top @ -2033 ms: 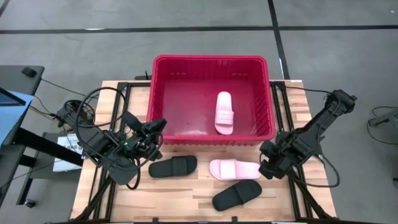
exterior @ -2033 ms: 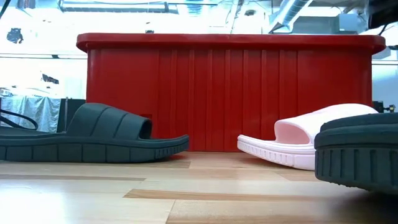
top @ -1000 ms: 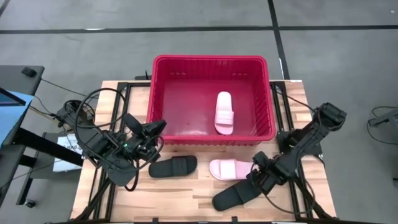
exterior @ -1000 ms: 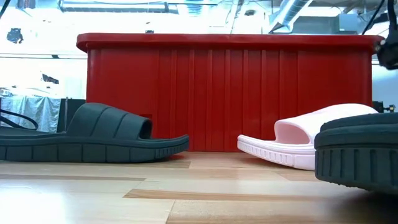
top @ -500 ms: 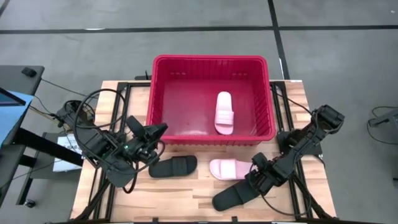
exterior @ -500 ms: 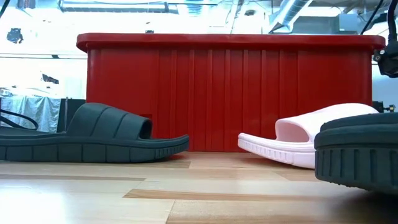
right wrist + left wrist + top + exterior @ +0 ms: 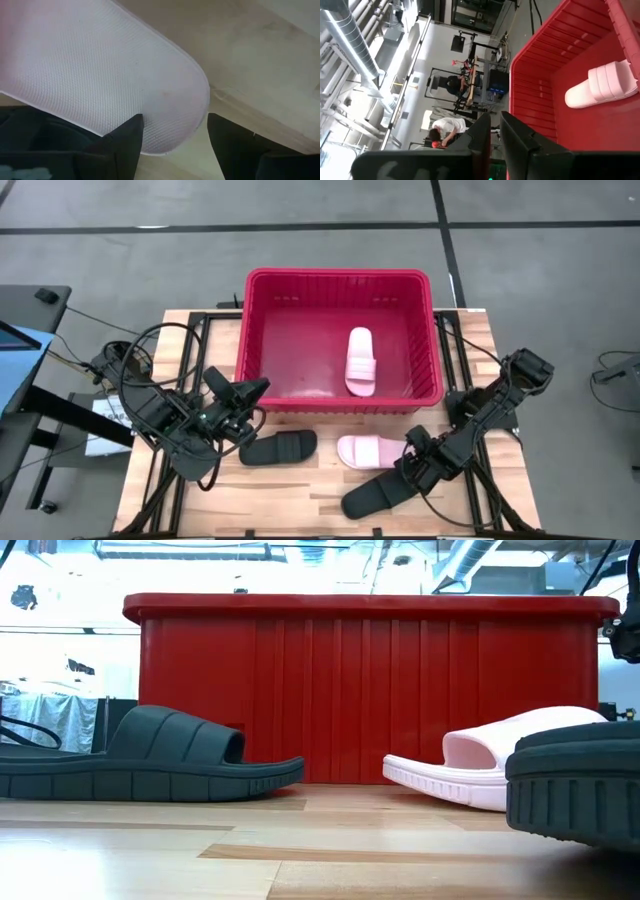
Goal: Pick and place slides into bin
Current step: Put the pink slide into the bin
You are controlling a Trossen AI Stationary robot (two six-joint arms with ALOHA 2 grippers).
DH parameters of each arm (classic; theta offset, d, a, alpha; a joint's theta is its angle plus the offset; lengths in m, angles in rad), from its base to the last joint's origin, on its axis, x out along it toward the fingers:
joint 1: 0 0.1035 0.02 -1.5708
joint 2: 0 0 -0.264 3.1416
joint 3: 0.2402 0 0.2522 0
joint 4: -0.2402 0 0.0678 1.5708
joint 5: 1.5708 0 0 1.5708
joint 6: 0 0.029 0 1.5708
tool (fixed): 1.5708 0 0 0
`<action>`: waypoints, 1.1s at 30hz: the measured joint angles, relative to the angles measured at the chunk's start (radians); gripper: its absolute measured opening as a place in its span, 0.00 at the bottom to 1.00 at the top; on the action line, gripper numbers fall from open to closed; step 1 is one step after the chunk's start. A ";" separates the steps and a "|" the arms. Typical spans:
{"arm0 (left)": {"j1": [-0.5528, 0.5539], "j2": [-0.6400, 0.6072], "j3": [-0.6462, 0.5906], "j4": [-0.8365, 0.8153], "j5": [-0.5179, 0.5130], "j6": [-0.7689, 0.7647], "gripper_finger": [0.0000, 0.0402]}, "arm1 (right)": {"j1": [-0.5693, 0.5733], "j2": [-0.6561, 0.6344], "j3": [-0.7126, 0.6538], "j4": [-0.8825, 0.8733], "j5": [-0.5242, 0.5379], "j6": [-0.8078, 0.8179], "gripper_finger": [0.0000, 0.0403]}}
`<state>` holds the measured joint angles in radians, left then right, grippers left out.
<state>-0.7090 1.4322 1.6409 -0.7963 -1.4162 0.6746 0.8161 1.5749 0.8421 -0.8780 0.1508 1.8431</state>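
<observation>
Right gripper [image 7: 412, 457], fingers wide and empty, straddles the heel of the pink slide [image 7: 372, 451] at lower centre, just below the bin [image 7: 338, 277]. Likely light, flexible foam: pinch the sole edge. Left gripper [image 7: 252, 388] nearly closed, empty

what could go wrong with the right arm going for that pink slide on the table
The right pincer, open, straddles only the heel end of the pink slide, so an end grip may let it tilt or slip on the lift. A black slide lies close beside it and could get nudged. The lift must also clear the bin rim.
</observation>
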 joint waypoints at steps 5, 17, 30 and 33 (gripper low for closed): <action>0.000 0.000 0.000 0.001 0.000 0.033 0.08 | 0.000 0.000 0.000 0.001 -0.024 0.007 0.54; -0.002 0.000 0.000 0.002 0.000 0.037 0.08 | 0.028 -0.001 0.009 -0.098 -0.049 0.007 0.54; -0.002 0.000 0.000 0.002 0.000 0.033 0.08 | 0.024 -0.001 0.263 -0.336 0.195 -0.043 0.54; -0.002 0.000 0.000 0.002 0.000 0.023 0.08 | 0.016 -0.001 0.300 -0.234 0.343 -0.100 0.54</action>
<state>-0.7105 1.4326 1.6405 -0.7944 -1.4166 0.6971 0.8321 1.5742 1.1426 -1.1122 0.4939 1.7429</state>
